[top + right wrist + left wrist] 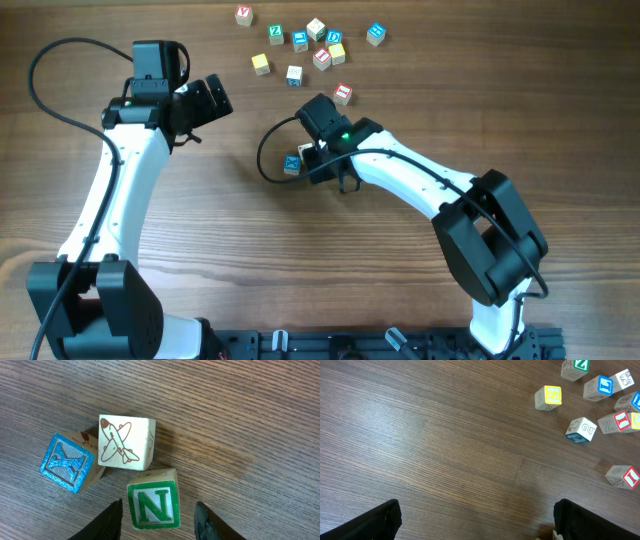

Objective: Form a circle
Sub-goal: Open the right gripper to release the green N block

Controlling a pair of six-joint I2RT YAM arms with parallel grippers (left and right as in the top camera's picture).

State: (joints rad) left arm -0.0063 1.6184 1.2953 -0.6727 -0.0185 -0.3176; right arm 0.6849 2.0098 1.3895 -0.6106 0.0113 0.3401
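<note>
No circle of cubes is in view. Three letter cubes stand bunched mid-table: a blue-faced X cube, a cream cube with an airplane drawing and a green N cube. The cream cube touches the other two. My right gripper is low over this bunch. Its jaws straddle the green N cube, with a small gap on each side. My left gripper hovers open over bare wood at the table's left, holding nothing.
Several loose letter cubes lie scattered at the far middle of the table. A red-faced one lies nearest my right gripper. The left wrist view shows some of them at upper right, including a yellow S cube.
</note>
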